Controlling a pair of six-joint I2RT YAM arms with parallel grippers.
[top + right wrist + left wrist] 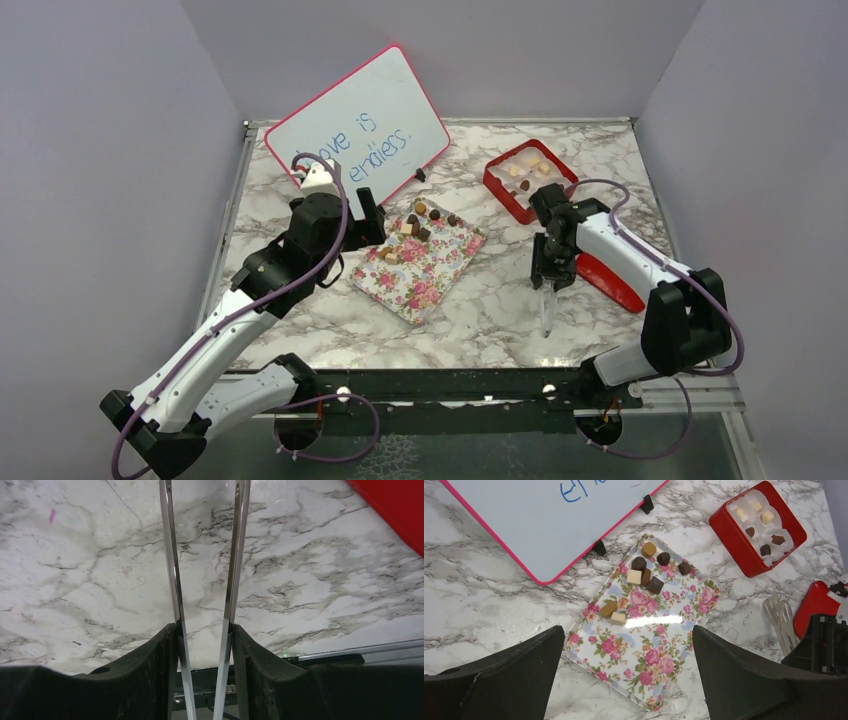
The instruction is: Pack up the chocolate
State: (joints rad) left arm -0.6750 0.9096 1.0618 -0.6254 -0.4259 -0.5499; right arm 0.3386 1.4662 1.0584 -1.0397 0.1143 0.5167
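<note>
Chocolate (655,584) pieces in dark brown, mid-brown and cream lie bunched at the far end of a flowered tray (644,665). A few more sit in white paper cups inside a red box (730,545) to the right of the tray. The left pincer (628,630) hangs above the tray with its jaws spread wide and nothing between them. The right pincer (204,627) is over bare marble table (480,300) near a red lid (612,283). It is half closed on a pair of metal tongs (170,555), whose two blades stand apart.
</note>
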